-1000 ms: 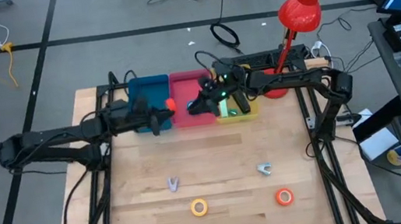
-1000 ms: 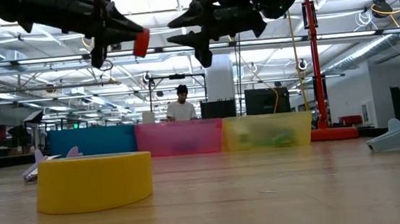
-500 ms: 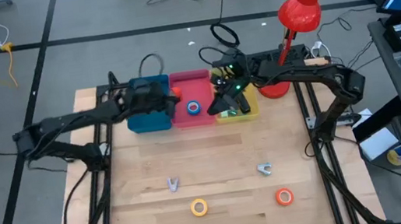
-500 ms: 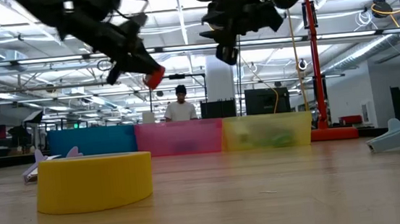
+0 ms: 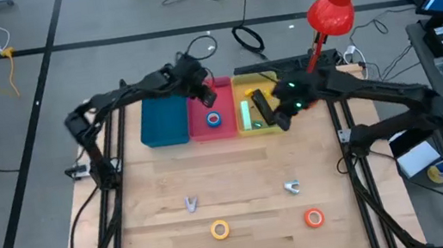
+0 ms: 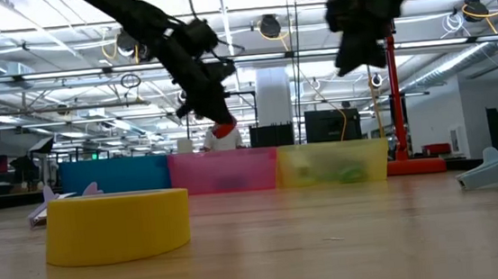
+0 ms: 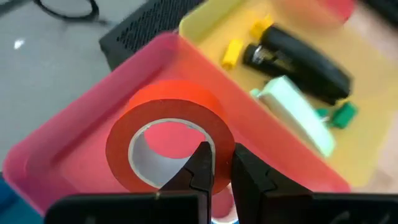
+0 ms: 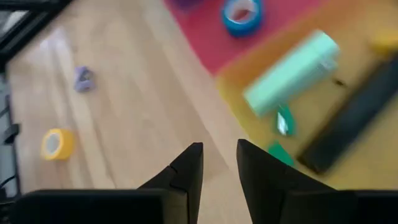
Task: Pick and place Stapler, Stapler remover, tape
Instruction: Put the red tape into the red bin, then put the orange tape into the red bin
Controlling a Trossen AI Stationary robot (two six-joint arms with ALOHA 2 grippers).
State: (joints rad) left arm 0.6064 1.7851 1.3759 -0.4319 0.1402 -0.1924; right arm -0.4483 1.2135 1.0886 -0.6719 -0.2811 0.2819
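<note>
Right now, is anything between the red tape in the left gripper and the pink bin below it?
Nothing visible blocks it. The left gripper is shut on the red tape roll, which hangs above the pink bin. A blue tape roll already lies on the bin's floor, with bare floor around it.

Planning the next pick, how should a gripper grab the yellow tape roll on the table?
The yellow tape roll lies flat, core hole up. Likely best from straight above, one finger in the hole and one outside, pinching the ring wall, as the left gripper holds the red roll.
</note>
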